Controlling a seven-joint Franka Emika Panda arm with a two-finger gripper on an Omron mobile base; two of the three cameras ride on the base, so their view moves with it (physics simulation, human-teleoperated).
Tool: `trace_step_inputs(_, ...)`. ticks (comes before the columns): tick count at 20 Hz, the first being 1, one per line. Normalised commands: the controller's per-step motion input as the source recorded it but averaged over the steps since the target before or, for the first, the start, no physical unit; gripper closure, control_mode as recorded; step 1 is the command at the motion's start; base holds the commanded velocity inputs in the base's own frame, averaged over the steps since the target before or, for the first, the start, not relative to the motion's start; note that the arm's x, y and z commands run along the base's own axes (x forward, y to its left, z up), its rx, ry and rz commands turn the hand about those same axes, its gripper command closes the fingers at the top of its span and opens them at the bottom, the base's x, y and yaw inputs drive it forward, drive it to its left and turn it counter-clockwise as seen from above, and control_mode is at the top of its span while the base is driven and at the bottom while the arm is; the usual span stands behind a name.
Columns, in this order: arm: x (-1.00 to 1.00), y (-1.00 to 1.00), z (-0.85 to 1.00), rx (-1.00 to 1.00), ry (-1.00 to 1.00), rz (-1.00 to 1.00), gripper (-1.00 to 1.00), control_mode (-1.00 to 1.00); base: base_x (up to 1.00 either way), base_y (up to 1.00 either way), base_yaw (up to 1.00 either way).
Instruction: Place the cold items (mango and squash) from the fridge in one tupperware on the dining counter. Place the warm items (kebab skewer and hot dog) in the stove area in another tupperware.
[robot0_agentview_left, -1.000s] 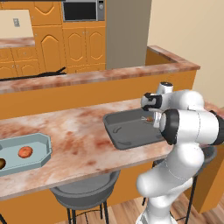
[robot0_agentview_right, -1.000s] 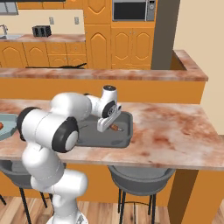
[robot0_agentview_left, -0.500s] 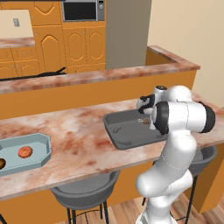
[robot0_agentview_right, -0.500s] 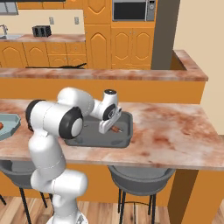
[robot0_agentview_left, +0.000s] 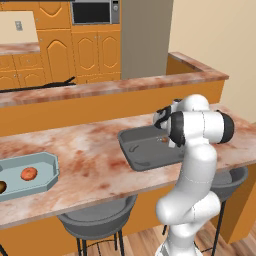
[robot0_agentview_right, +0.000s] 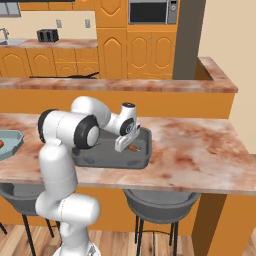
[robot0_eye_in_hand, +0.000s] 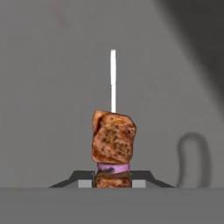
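The kebab skewer (robot0_eye_in_hand: 113, 141) was held in the gripper (robot0_agentview_right: 127, 145), whose two fingers were pinched tight on its lower end. A brown meat chunk and a thin white stick poked out past the fingertips. The gripper hung low over the dark grey tray (robot0_agentview_right: 102, 158), with the skewer inside the tray's rim near its right end. That tray sat on the dining counter (robot0_agentview_right: 195, 150), right in front of the robot. Far off to the left on the same counter lay the pale blue tray (robot0_agentview_left: 42, 161), with a round orange fruit (robot0_agentview_left: 28, 173) in it.
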Motion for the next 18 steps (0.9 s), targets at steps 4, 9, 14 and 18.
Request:
trace_step_inputs(4,0.07,0.0,-0.01,0.0,0.0,0.0,-1.0,-1.0,0.0,0.0,0.0)
trace_step_inputs(9,0.0,0.0,0.0,0.0,0.0,0.0,-1.0,-1.0,0.0,0.0,0.0)
trace_step_inputs(14,-0.27,0.13,0.36,-0.01,0.04,-0.2,-1.0,-1.0,0.0,0.0,0.0)
trace_step_inputs(18,-0.76,0.25,0.93,-0.06,0.0,-0.28,-1.0,-1.0,0.0,0.0,0.0)
